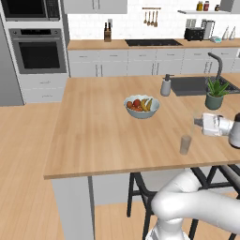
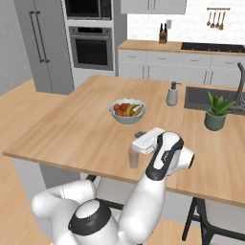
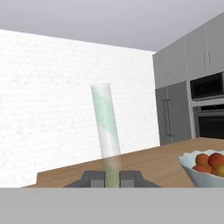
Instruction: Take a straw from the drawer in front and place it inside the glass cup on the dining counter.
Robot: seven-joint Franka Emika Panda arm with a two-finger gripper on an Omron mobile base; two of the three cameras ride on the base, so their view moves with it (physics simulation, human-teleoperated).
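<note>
One straw (image 3: 106, 131) sits between your tool's (image 3: 111, 178) two dark fingertips (image 3: 92, 178), which are closed on its lower end. In the hand view its long axis runs up the picture, leaning a little to the left at the top, pale and see-through with green stripes. That view looks level across the room, and the hand in the base views lies roughly level too, so the straw seems to stand crosswise to the tool. Whether it is truly upright in the room you cannot tell, since the hand view rolls with the hand.

In the left base view the tool (image 1: 197, 123) is at the right, above the light wood surface (image 1: 93, 136), with its white hand pointing left. The straw itself is too faint there to make out. The glass cup (image 1: 185, 145) stands upright on the surface near its front edge, below the tool and a little to its left. In the right base view the cup (image 2: 134, 157) sits just under the hand. The fruit bowl (image 1: 141, 107) is farther back on the surface, well apart from the cup.
</note>
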